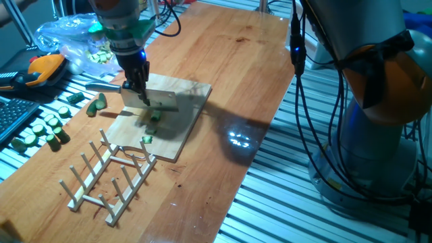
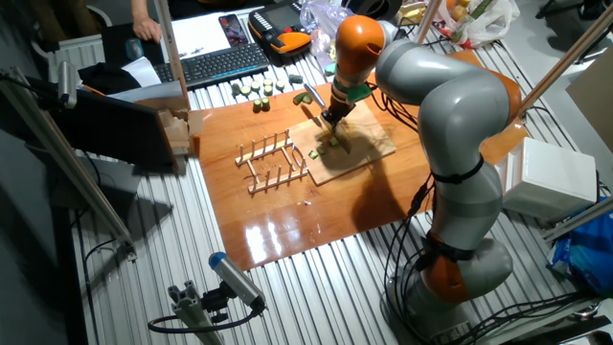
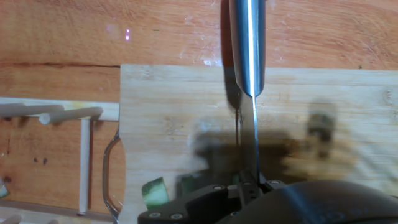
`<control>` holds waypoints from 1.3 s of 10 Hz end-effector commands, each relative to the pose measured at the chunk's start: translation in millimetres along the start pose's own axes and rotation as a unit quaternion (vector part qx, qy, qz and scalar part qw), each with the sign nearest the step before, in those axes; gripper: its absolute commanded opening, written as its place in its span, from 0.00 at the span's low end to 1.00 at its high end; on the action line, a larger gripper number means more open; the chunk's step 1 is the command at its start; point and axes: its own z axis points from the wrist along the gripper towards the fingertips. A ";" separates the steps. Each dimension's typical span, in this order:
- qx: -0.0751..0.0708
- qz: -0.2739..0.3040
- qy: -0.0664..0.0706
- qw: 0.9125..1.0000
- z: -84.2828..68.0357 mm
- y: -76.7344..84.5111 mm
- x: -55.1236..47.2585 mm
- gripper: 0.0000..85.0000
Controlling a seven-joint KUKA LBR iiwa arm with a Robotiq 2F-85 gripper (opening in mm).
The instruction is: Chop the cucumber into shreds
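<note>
My gripper [image 1: 140,91] is shut on a knife [image 1: 159,100] and holds its blade edge-down over the wooden cutting board [image 1: 177,131]. A small green cucumber bit [image 1: 154,117] lies on the board just under the blade. Another cut bit [image 1: 146,139] lies near the board's front edge. In the hand view the knife's spine [image 3: 249,56] runs up the middle, with two light-green bits [image 3: 155,190] left of the blade at the bottom. In the other fixed view the gripper [image 2: 331,119] is over the board [image 2: 364,151], with bits [image 2: 314,153] at its left end.
A wooden dish rack [image 1: 111,177] lies just in front of the board. Several thick dark-skinned cucumber chunks [image 1: 46,128] lie at the table's left edge. A clear plastic bag with pale slices [image 1: 84,44], an orange tool [image 1: 42,67] and a keyboard [image 2: 215,62] are behind them.
</note>
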 end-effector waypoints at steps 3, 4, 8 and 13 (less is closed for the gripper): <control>0.000 0.001 -0.002 1.000 3.8 0.9 1.4 0.00; 0.000 0.000 -0.002 1.000 4.7 0.9 1.5 0.00; -0.006 -0.001 -0.011 1.000 18.0 -0.5 1.0 0.00; -0.013 -0.002 -0.025 1.000 36.2 1.6 -1.3 0.00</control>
